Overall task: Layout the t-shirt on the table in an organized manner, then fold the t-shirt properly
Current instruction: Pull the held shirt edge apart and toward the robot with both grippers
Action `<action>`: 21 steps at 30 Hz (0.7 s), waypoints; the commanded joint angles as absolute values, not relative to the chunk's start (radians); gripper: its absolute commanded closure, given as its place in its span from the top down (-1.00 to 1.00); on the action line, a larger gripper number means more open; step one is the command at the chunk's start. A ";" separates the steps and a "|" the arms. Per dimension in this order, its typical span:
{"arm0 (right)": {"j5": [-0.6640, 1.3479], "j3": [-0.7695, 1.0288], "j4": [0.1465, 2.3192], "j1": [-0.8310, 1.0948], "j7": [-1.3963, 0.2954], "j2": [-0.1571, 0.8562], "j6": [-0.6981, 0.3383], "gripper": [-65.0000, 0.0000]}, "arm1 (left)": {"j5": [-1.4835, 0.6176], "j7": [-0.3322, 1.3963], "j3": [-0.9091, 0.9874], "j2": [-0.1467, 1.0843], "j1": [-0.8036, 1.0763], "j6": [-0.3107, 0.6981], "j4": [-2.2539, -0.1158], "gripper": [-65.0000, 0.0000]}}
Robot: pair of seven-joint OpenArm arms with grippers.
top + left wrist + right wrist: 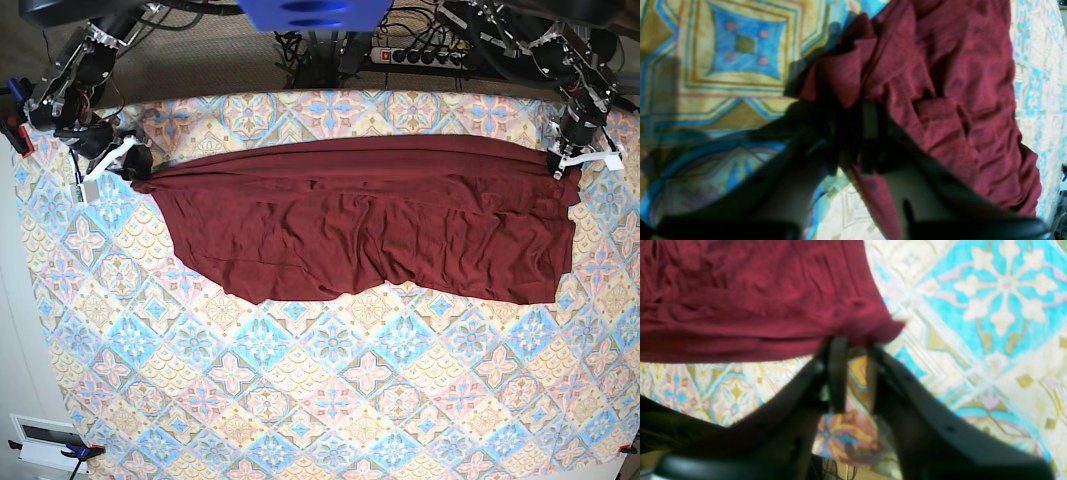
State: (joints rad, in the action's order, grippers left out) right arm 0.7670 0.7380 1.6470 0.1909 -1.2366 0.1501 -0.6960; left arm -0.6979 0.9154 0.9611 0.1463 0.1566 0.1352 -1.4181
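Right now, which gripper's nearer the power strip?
Left. The left gripper is at the shirt's corner, below and right of the power strip in base view; right gripper is at the opposite corner, well left of it.

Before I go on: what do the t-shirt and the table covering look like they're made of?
The t-shirt: seemingly a thin, soft knit, matte maroon; it drapes limp and holds many fine wrinkles. The table: covered by what looks like a printed cloth, matte, with pastel diamond tiles; it lies flat, its fibre can't be told.

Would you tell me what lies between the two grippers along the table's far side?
The t-shirt spans the whole stretch from right gripper to left gripper, as the base view shows.
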 commanded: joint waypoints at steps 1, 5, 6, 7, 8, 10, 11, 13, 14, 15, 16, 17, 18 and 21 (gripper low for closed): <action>0.791 0.745 1.661 0.186 -1.221 0.168 -0.698 -0.51 | -0.670 0.921 0.963 0.156 0.163 0.120 -1.422 -0.54; 0.799 0.746 1.661 0.189 -1.219 0.168 -0.698 -0.25 | -0.671 0.923 0.963 0.156 0.166 0.124 -1.422 -0.36; 0.799 0.746 1.661 0.189 -1.218 0.168 -0.698 -0.22 | -0.671 0.923 0.963 0.156 0.173 0.124 -1.422 -0.35; 0.799 0.746 1.661 0.189 -1.218 0.168 -0.698 -0.20 | -0.671 0.923 0.963 0.156 0.177 0.125 -1.422 -0.35; 0.799 0.746 1.661 0.189 -1.218 0.168 -0.698 -0.20 | -0.673 0.923 0.963 0.156 0.179 0.125 -1.422 -0.35; 0.799 0.746 1.661 0.188 -1.218 0.168 -0.698 -0.22 | -0.673 0.923 0.963 0.154 0.179 0.125 -1.422 -0.35; 0.799 0.746 1.661 0.186 -1.218 0.168 -0.698 -0.22 | -0.673 0.923 0.963 0.154 0.179 0.125 -1.422 -0.35; 0.799 0.748 1.661 0.188 -1.218 0.170 -0.698 -0.23 | -0.673 0.923 0.963 0.154 0.179 0.125 -1.422 -0.35; 0.800 0.748 1.661 0.188 -1.218 0.170 -0.698 -0.22 | -0.673 0.923 0.963 0.154 0.179 0.125 -1.422 -0.35; 0.800 0.748 1.661 0.186 -1.219 0.170 -0.698 -0.22 | -0.673 0.923 0.963 0.154 0.179 0.125 -1.422 -0.35; 0.800 0.748 1.661 0.185 -1.221 0.170 -0.698 -0.22 | -0.673 0.923 0.963 0.154 0.179 0.125 -1.422 -0.35; 0.800 0.748 1.661 0.185 -1.221 0.170 -0.698 -0.22 | -0.673 0.923 0.963 0.154 0.179 0.125 -1.422 -0.35; 0.800 0.748 1.659 0.185 -1.222 0.170 -0.698 -0.22 | -0.673 0.923 0.963 0.154 0.179 0.125 -1.422 -0.35; 0.825 0.748 1.659 0.189 -1.224 0.170 -0.698 -0.22 | -0.673 0.923 0.963 0.154 0.179 0.125 -1.422 -0.35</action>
State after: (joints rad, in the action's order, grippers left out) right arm 0.7967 0.7410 1.6470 0.1940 -1.2404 0.1505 -0.6956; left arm -0.7147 0.9054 0.9604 0.1467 0.1696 0.1505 -1.4193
